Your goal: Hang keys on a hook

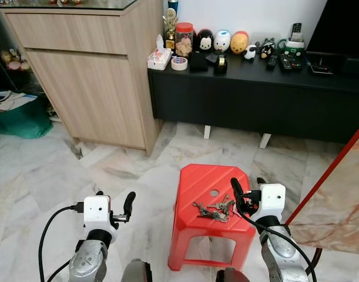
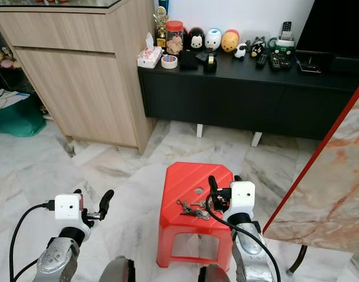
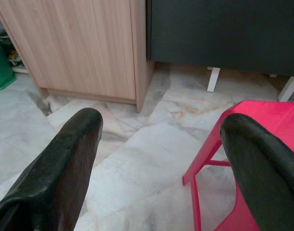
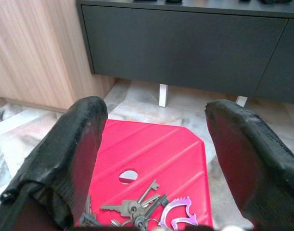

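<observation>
A bunch of metal keys [image 1: 214, 210] with a purple tag lies on top of a red plastic stool [image 1: 203, 179], near the stool's front edge. My right gripper [image 1: 248, 188] hovers just right of the keys, well above the height of the stool top, open with nothing between its fingers. In the right wrist view the keys [image 4: 137, 209] lie low between the two spread black fingers [image 4: 70, 159]. My left gripper [image 1: 114, 200] is open and empty over the marble floor, well left of the stool.
A light wooden cabinet [image 1: 91, 76] stands at the back left. Beside it, a low black sideboard [image 1: 255, 94] carries figurines, tape and remotes. A marble slab with a red edge [image 1: 338, 194] leans close on the right. A green bag [image 1: 20, 117] sits far left.
</observation>
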Robot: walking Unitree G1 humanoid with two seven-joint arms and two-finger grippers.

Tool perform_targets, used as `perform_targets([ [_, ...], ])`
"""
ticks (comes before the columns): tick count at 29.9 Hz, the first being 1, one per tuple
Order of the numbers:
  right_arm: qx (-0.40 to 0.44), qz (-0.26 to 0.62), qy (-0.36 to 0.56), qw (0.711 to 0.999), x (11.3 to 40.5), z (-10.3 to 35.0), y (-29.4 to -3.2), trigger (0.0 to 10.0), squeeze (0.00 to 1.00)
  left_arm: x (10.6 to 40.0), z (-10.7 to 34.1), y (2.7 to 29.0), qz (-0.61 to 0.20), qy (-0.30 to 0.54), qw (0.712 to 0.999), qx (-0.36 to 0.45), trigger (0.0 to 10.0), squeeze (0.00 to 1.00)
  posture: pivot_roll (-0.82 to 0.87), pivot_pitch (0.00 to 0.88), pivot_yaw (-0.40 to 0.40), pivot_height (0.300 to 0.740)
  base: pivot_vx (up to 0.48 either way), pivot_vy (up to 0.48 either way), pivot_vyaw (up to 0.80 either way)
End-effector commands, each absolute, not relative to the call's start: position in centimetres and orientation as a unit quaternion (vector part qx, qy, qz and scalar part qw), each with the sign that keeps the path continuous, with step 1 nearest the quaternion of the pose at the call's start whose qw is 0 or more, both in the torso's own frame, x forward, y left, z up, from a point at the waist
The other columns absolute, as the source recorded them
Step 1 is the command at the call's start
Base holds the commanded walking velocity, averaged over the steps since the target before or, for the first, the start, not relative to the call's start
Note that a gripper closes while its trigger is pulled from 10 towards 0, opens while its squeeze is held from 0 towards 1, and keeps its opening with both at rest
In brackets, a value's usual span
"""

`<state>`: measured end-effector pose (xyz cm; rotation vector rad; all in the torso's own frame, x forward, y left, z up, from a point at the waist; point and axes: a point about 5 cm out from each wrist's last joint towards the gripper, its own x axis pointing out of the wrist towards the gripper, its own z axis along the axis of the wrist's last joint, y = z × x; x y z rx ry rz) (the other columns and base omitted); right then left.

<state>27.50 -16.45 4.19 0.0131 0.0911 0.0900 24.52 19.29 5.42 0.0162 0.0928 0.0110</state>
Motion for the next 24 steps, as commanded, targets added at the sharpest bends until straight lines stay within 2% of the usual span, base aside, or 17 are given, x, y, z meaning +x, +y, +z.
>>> perform_targets([
  [1,0.007,0.045,0.048,0.998,27.45,4.08,-16.39,10.0,0.0,24.48,5.19,19.46,0.008,0.056,0.998,0.009,10.0,0.0,0.01,0.076,0.006,0.647,0.0,0.304,0.0],
  [5,0.007,0.042,0.047,0.998,27.46,4.09,-16.4,10.0,0.0,24.47,5.21,19.48,0.008,0.056,0.998,0.009,10.0,0.0,0.01,0.077,0.007,0.647,0.0,0.287,0.0],
  [16,0.007,0.042,0.051,0.998,27.45,3.93,-16.17,10.0,0.0,24.52,5.17,19.24,0.001,0.06,0.998,0.006,10.0,0.0,0.01,0.077,0.014,0.647,0.0,0.0,0.0],
  [22,0.008,0.039,0.053,0.998,27.38,3.77,-16.18,10.0,0.0,24.58,5.24,19.23,0.0,0.059,0.998,0.008,10.0,0.0,0.01,0.076,0.016,0.647,0.0,0.374,0.0],
  [24,0.008,0.039,0.054,0.998,27.34,3.7,-16.16,10.0,0.0,24.58,5.3,19.25,-0.002,0.057,0.998,0.012,10.0,0.0,0.02,0.078,0.016,0.647,0.0,0.0,0.0],
])
